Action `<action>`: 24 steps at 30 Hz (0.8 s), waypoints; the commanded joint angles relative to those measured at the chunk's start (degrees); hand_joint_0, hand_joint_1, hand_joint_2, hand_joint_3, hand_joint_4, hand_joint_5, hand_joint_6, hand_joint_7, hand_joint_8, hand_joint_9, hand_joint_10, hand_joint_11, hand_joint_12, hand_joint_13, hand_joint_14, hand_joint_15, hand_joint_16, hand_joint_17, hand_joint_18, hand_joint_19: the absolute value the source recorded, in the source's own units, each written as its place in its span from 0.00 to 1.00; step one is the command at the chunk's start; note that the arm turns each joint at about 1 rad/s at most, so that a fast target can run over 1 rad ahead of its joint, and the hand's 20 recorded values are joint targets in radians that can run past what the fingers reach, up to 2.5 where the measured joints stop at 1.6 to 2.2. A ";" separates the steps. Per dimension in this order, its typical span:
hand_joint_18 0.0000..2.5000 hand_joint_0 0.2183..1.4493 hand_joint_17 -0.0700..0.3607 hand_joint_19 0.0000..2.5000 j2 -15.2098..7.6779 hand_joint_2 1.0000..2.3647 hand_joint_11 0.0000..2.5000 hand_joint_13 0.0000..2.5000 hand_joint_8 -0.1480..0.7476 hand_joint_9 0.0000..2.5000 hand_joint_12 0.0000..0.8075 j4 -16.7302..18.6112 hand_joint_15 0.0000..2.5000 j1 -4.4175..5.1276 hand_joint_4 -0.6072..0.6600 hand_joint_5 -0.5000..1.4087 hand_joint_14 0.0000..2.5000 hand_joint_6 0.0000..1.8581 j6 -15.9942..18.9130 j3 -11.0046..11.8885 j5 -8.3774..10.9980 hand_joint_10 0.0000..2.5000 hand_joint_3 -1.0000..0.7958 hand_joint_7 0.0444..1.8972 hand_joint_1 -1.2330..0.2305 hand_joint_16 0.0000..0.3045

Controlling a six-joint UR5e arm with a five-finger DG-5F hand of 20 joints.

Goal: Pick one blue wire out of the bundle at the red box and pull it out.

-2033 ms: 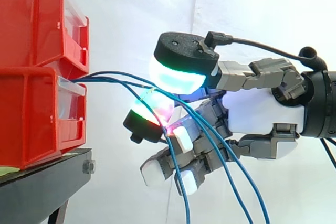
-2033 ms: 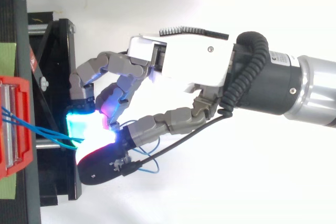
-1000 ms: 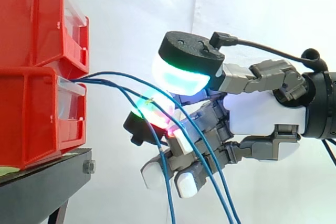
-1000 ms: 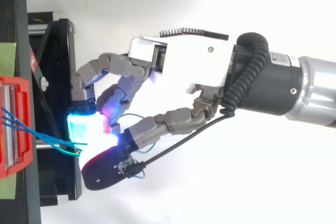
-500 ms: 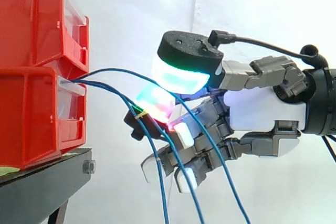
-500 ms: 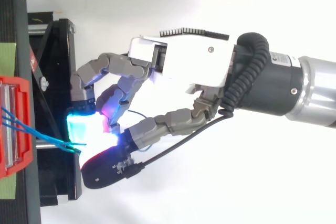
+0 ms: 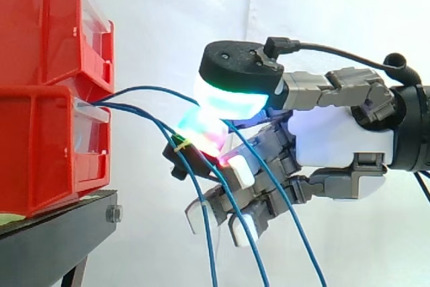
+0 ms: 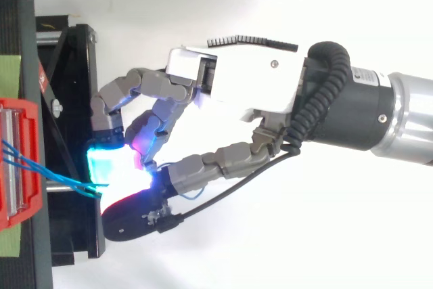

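Both views cut the bins at the left edge. All wires run off the bottom edge in the side view, so their free ends are out of frame. Their bin ends are hidden behind the drawer front. One wire is pinched between the glowing fingers, with the exact contact spot covered by the pads. In the top view, glow washes out the wires there. The arm is cut at the right edge, the stand at the bottom.

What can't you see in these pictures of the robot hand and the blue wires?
- Where the blue wires end: side view, bottom edge cuts them off.
- Where they begin in the red box: side view, the box's front hides it.
- Exactly where the robot hand holds a wire: top view, bright glow covers that spot.
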 commanded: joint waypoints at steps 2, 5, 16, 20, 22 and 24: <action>0.40 0.31 0.50 0.20 1.05 0.02 0.31 0.39 0.69 0.45 0.62 -3.56 0.18 0.06 0.60 0.20 0.01 0.50 -0.17 0.00 -0.03 0.01 0.55 0.66 0.31 0.21; 0.40 0.31 0.50 0.20 2.46 0.02 0.31 0.39 0.68 0.45 0.62 -7.25 0.18 0.06 0.59 0.20 0.01 0.50 -0.17 -0.09 -0.03 0.01 0.55 0.66 0.31 0.21; 0.40 0.31 0.51 0.20 9.58 0.02 0.30 0.39 0.69 0.45 0.63 -12.97 0.18 0.41 0.59 0.20 0.01 0.50 -0.61 -5.71 2.34 0.01 0.55 0.65 0.31 0.22; 0.40 0.31 0.51 0.20 9.75 0.02 0.30 0.38 0.69 0.45 0.63 -13.05 0.18 0.50 0.59 0.20 0.01 0.50 -0.53 -5.63 3.84 0.01 0.55 0.65 0.31 0.22; 0.40 0.31 0.51 0.20 9.75 0.02 0.30 0.38 0.69 0.45 0.63 -13.41 0.18 0.50 0.60 0.20 0.01 0.50 -0.79 -5.63 3.93 0.01 0.55 0.65 0.31 0.22; 0.40 0.31 0.51 0.20 9.75 0.02 0.30 0.38 0.69 0.45 0.63 -13.58 0.18 0.50 0.59 0.20 0.01 0.50 -0.88 -5.71 3.93 0.01 0.56 0.65 0.31 0.22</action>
